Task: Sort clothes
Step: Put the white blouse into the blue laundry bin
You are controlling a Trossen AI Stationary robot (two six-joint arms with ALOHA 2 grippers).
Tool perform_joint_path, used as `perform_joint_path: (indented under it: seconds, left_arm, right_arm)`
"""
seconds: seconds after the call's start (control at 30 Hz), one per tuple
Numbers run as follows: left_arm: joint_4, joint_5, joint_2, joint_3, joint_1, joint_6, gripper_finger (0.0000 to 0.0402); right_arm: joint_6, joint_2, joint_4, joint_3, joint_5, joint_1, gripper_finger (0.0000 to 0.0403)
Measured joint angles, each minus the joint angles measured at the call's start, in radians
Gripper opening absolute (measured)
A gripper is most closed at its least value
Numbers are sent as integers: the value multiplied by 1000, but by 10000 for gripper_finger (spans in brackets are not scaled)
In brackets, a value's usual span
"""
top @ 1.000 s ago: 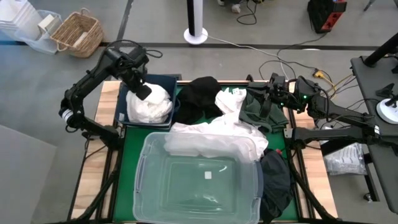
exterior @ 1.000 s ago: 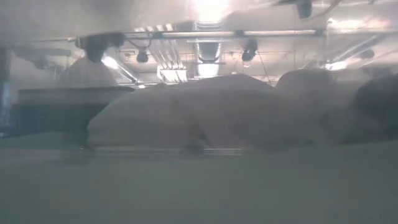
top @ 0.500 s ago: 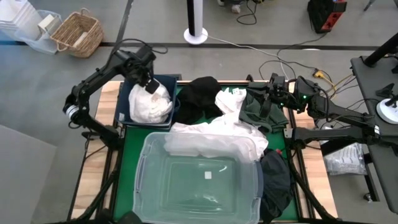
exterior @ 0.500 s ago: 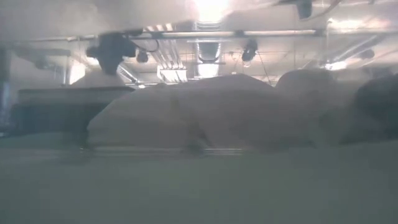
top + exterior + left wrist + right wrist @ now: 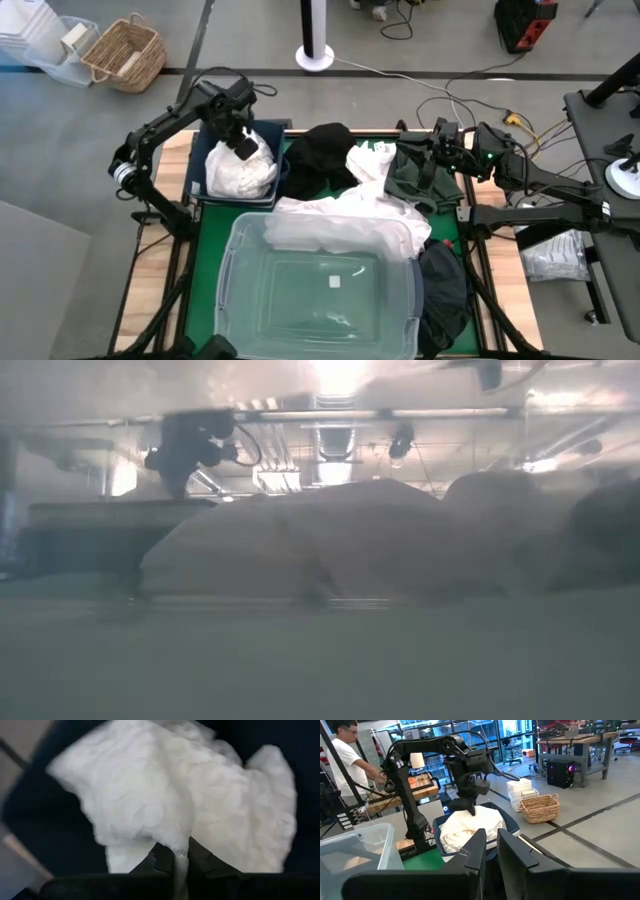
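White garments are heaped (image 5: 240,170) in the navy bin (image 5: 278,131) at the table's far left. My left gripper (image 5: 243,148) stands over the heap's top, pointing down, shut on white cloth (image 5: 181,851). More clothes lie mid-table: a black one (image 5: 320,155), white ones (image 5: 345,212) lying behind the clear tub's far rim, a dark green one (image 5: 420,178), and a black one (image 5: 443,290) at the right edge. My right gripper (image 5: 420,152) waits above the dark green garment, fingers close together (image 5: 491,845). My left gripper pinches a raised fold of a white garment (image 5: 180,840) between its two fingers, at the top of the heap. It comes from above, pointing down. The cloth rises in a ridge to the fingers, and the rest of it lies in the navy bin.
The clear plastic tub (image 5: 320,290) takes up the near middle of the green table and fogs the low view. A wicker basket (image 5: 125,52) and white bins stand on the floor beyond the far left corner. A person (image 5: 342,755) stands behind the table's left side.
My left gripper has shifted toward the table's right and turned above the navy bin, staying at the top of the white heap. The heap's top has been drawn slightly with it. My right arm has kept still.
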Motion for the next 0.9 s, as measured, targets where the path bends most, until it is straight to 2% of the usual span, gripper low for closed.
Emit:
perform_joint_path:
  seconds: [0.23, 0.43, 0.53, 0.9]
  left_arm:
    - [-2, 57, 0, -76, 0, 7, 0]
    - [40, 147, -8, -153, 0, 20, 0]
    - [71, 197, -19, -169, 0, 21, 0]
    - [91, 265, -19, -172, 0, 14, 0]
  right_arm:
    - [1, 0, -6, 0, 0, 0, 38]
    - [1, 0, -8, 0, 0, 0, 38]
    - [1, 0, -9, 0, 1, 0, 38]
    - [10, 0, -14, 0, 1, 0, 38]
